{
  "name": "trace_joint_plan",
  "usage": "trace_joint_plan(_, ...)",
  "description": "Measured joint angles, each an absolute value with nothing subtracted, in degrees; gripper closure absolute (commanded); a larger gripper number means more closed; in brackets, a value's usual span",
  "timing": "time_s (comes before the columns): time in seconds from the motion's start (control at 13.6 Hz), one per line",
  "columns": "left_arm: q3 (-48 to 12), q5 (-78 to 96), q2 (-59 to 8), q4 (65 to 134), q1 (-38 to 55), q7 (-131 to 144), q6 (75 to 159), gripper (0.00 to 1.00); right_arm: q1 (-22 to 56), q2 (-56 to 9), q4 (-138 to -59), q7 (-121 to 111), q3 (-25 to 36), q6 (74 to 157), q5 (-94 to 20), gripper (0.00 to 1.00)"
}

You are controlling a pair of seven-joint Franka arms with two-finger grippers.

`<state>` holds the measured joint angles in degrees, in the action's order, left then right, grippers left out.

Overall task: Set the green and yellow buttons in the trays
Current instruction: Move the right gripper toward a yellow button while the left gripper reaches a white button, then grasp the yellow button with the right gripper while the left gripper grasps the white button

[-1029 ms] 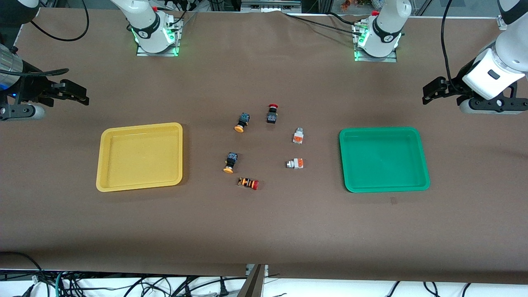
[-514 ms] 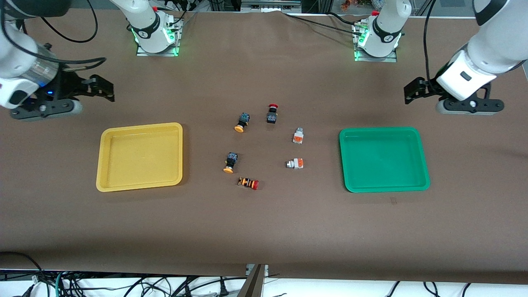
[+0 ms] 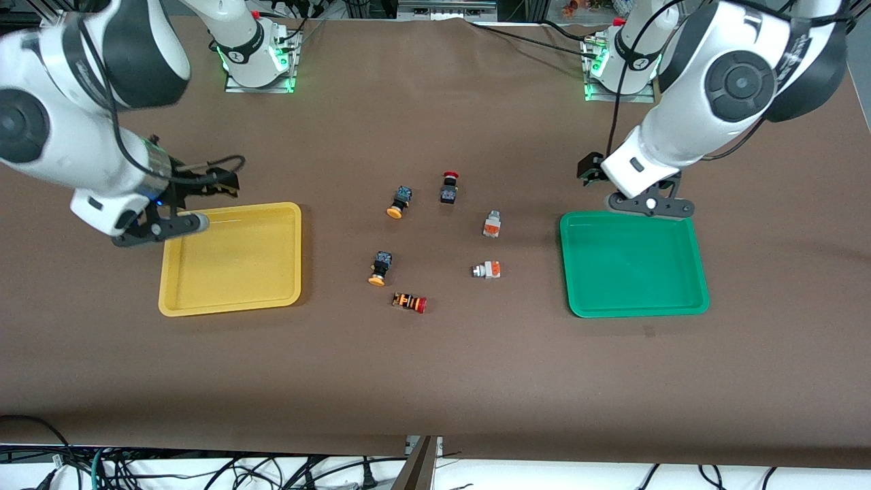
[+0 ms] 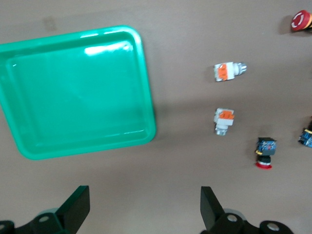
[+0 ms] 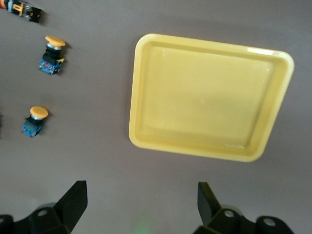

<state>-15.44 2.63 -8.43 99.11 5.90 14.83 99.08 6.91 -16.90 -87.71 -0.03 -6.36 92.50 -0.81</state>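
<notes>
A brown table (image 3: 435, 381) carries everything. Nearest the front camera lies the striped red-capped switch (image 3: 409, 302). Just farther are the yellow tray (image 3: 231, 258) at the right arm's end and the green tray (image 3: 633, 264) at the left arm's end, both holding nothing. Between them lie two yellow-capped buttons (image 3: 380, 268) (image 3: 399, 201), two white-grey buttons (image 3: 487, 270) (image 3: 492, 224) and a black red-capped switch (image 3: 448, 187). The right gripper (image 3: 221, 182) hangs over the yellow tray's farther edge, jaws apart. The left gripper (image 3: 590, 170) hangs just past the green tray's farther corner, jaws apart. Bare table surrounds the trays.
</notes>
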Motion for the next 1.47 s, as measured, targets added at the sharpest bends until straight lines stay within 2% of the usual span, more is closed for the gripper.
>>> trace_joint_plan(0.29, -18.3, 3.2, -13.4, 100.1, 6.9, 18.2, 107.9, 0.00, 9.4, -24.5, -87.7, 9.7, -6.4, 101.4, -4.0, 0.00)
trace_joint_plan(0.81, -18.8, 3.2, -20.9, 106.1, 11.9, 22.2, 124.6, 0.00, 20.4, -32.9, -87.7, 31.8, -6.6, 119.1, -4.7, 0.00)
trace_joint_plan(1.1, -18.8, 2.7, -23.2, 108.9, 13.0, 22.2, 129.2, 0.00, 23.2, -39.3, -87.7, 36.9, -6.6, 129.5, -4.7, 0.00)
trace_joint_plan(1.47, -18.7, -1.4, -27.8, 109.4, 15.4, 27.0, 135.1, 0.00, 24.4, -42.8, -87.6, 38.0, -6.6, 132.7, -4.6, 0.00)
